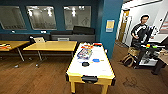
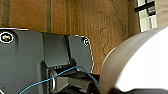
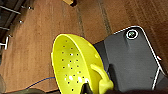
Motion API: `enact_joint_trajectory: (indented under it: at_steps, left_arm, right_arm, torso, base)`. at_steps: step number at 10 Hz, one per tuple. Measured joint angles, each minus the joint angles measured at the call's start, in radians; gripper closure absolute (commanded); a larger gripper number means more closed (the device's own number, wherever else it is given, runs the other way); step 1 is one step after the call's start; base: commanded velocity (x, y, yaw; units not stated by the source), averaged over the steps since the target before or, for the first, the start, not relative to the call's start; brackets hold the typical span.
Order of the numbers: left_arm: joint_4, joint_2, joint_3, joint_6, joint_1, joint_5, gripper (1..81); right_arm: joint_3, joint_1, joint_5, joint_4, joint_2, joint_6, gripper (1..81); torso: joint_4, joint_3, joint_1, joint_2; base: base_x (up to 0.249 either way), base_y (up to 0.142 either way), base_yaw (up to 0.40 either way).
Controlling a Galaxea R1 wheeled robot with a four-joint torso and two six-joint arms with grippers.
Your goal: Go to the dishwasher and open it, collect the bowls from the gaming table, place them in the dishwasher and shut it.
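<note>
The wooden floor [image 1: 37, 77] is being seen across the room, with teal walls [image 1: 110, 15] behind. Two yellow desks [image 1: 51, 45] are standing left of the gaming counter [image 1: 100, 67], a long white-topped unit on yellow legs, lying ahead of the robot at centre. On its top a black bowl [image 1: 85, 64] is resting near the middle, with a blue bowl [image 1: 96, 60] just beyond it toward the right; a patterned package [image 1: 84, 53] and red items [image 1: 87, 46] are lying farther back. A person [image 1: 140, 32] is standing at right beside a cart [image 1: 150, 55].

In the right wrist view a yellow-green perforated bowl [image 3: 72, 67] is being held by the right tool [image 3: 96, 87], clamped at its rim above the floor. A white bowl is being held by the left tool above the floor.
</note>
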Motion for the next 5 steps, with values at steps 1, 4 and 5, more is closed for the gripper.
enact_joint_trajectory:
  at_steps: [1,4,5]
  left_arm:
    - [0.0,0.001,-0.008,0.0,0.0,0.0,81.1]
    - [0.001,0.011,-0.014,0.0,0.0,0.0,81.1]
    - [0.001,0.011,-0.014,0.0,0.0,0.0,81.1]
  right_arm:
    - [-0.001,0.0,-0.006,-0.001,-0.002,0.0,81.1]
    - [-0.001,0.0,-0.011,-0.008,-0.003,0.0,81.1]
    - [0.007,0.0,-0.013,-0.01,-0.003,0.0,81.1]
  torso:
    - [0.0,0.0,0.0,0.0]
    - [0.0,0.0,0.0,0.0]
    - [0.0,0.0,0.0,0.0]
  base:
    - [-0.121,0.0,0.0]
    - [-0.12,0.0,0.0]
    - [-0.12,0.0,0.0]
